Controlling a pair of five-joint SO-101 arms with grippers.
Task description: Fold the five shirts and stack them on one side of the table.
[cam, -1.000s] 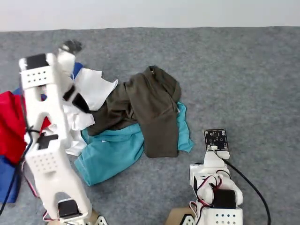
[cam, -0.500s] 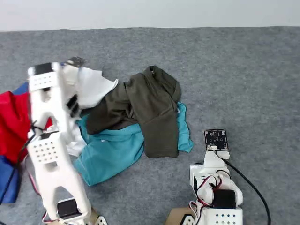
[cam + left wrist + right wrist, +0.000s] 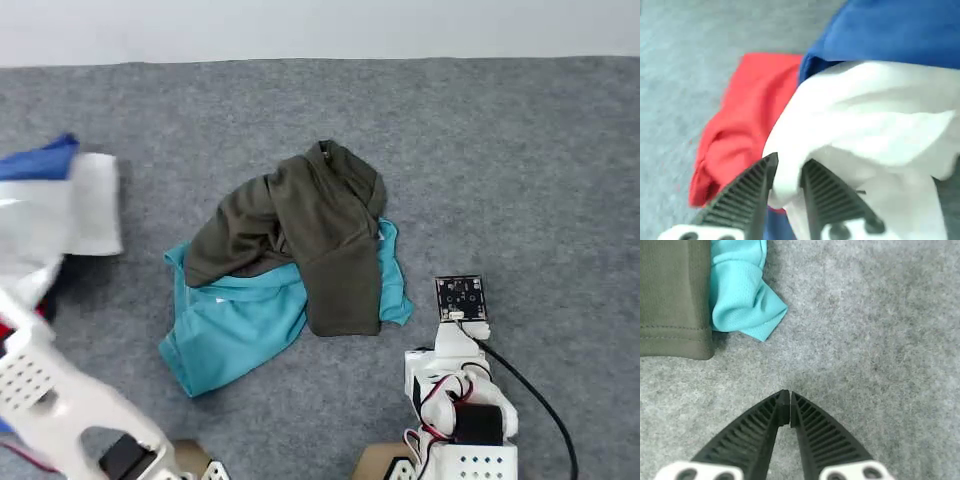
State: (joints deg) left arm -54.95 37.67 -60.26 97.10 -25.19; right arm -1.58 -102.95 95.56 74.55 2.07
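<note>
Swung out toward 9 o'clock since the earlier frames, the left arm [image 3: 40, 395] now carries the white shirt [image 3: 70, 210] well apart from the pile it lay against a second ago. The left fingers [image 3: 805, 172] are narrowed onto a fold of that white cloth, which hangs bunched from them above the red shirt [image 3: 740, 120], with the blue shirt [image 3: 40, 160] just beside it at the counter's 9 o'clock edge.

At the centre of the grey counter [image 3: 500, 150] two shirts are left: the olive shirt [image 3: 320, 230] lies crumpled on top of the teal shirt [image 3: 240, 325], its long axis running roughly from 12 to 6 o'clock. The right arm [image 3: 455, 395] sits at about 4 o'clock of this pair. The right fingers [image 3: 790, 407] are pressed together on nothing, low over bare counter, with the teal hem near them toward 10 o'clock.

The coming move probably turns on laying the white shirt flat. It hangs directly from the left fingers, so the left arm is the nearer. Bare counter lies between it and the pile, toward 3 o'clock.

No writing can be read; a pale mark on the teal shirt is too small to tell.
</note>
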